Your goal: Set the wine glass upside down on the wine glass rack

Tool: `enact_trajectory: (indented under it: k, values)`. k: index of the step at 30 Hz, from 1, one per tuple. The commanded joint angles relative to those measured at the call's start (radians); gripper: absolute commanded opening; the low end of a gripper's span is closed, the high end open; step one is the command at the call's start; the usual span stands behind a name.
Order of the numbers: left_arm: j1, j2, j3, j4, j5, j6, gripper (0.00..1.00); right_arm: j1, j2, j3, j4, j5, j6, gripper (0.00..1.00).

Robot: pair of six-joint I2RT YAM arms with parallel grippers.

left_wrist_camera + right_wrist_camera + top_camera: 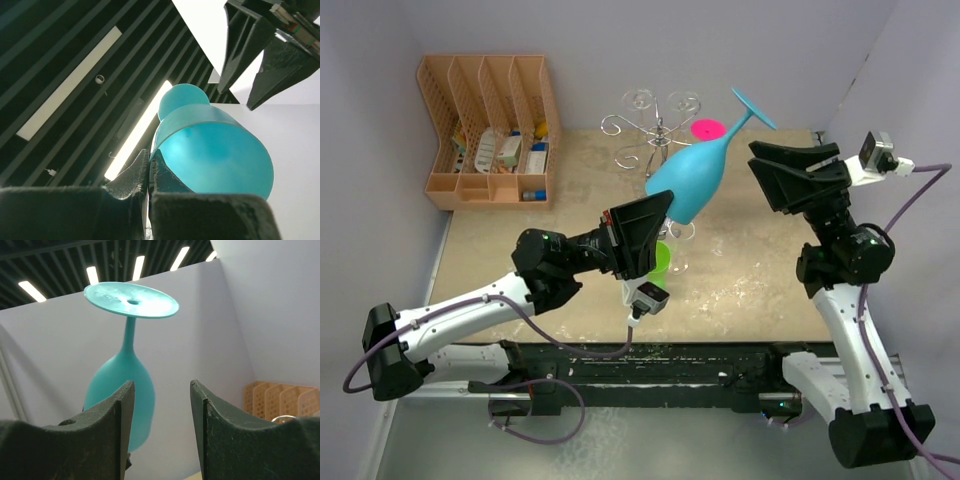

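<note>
The teal wine glass (690, 180) is held in the air over the middle of the table, tilted, with its foot (753, 106) up and to the right. My left gripper (660, 212) is shut on the bowl's rim, one finger inside and one outside, as the left wrist view shows at the gripper (149, 160) and the glass (215, 155). My right gripper (760, 175) stands open just right of the stem, apart from it. In the right wrist view nothing lies within the gripper (162, 390), and the glass (125, 385) is beyond its left finger. The wine glass rack (660, 130) stands behind, at the back of the table.
An orange slotted organiser (490, 130) with small items sits at the back left, and shows as the organiser (280, 400) in the right wrist view. A green cup (662, 262) stands under the left gripper. The foot of an upside-down pink wine glass shows beside the rack.
</note>
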Motion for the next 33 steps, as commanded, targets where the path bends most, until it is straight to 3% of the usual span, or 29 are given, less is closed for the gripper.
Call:
enact_trajectory:
  k: [1,11,16,20,25,33]
  values:
    - [-0.014,0.017,0.007,0.063,0.039,0.050,0.00,0.071,0.019,0.061,0.085,0.027,-0.031,0.52]
    - [-0.033,0.054,0.025,0.051,0.052,0.082,0.00,0.137,0.067,0.106,0.136,0.055,-0.043,0.50]
    - [-0.035,0.064,0.023,0.049,0.055,0.095,0.00,0.146,0.078,0.111,0.170,0.062,-0.032,0.37]
    - [-0.035,0.072,0.023,0.046,0.057,0.101,0.00,0.154,0.078,0.102,0.199,0.076,-0.026,0.35]
    - [-0.036,0.085,0.036,0.044,0.051,0.105,0.00,0.172,0.083,0.102,0.204,0.078,-0.033,0.14]
    - [-0.038,0.125,0.092,0.040,0.022,0.120,0.00,0.255,0.072,0.045,0.197,0.120,-0.083,0.20]
